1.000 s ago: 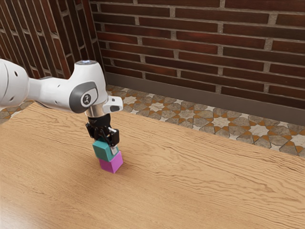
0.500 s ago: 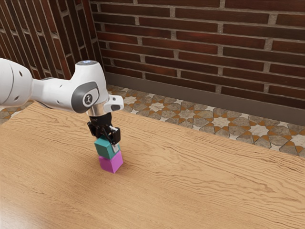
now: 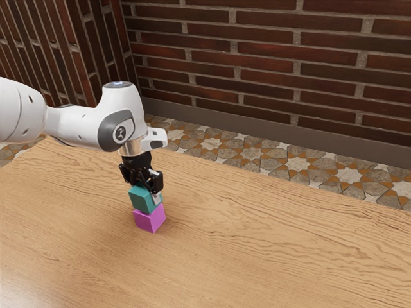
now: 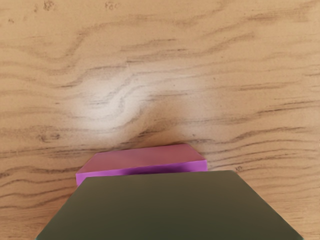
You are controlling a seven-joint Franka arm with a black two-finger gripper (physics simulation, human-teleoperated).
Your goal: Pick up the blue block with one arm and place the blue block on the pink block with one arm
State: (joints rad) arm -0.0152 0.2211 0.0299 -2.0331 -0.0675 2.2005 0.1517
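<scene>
Exterior view: the white arm (image 3: 77,125) comes in from the exterior view's left and bends down over the wooden counter (image 3: 270,250). Its black gripper (image 3: 146,185) points straight down at a small stack of two blocks. The blue block (image 3: 142,199), which looks more teal than blue, sits on top of the pink block (image 3: 149,219). The pink block rests flat on the counter. The blue block is set a little toward the exterior view's left, so a strip of the pink block's top and its right corner stick out from under it. The gripper is at the upper edge of the blue block, right against its top. From this angle I cannot tell whether it is clamped on the block or standing loose around it.

Behind the counter is a patterned tile floor (image 3: 289,163), and behind that a red brick wall (image 3: 270,58).

Wrist view: the blue block (image 4: 170,207) lies just under the hand as a broad, dark, shaded face. The pink block (image 4: 142,161) shows beyond it as a narrow band touching its far edge. Past that lies the counter (image 4: 160,75), with wavy wood grain, a pale glare patch and a soft shadow near the pink block.
</scene>
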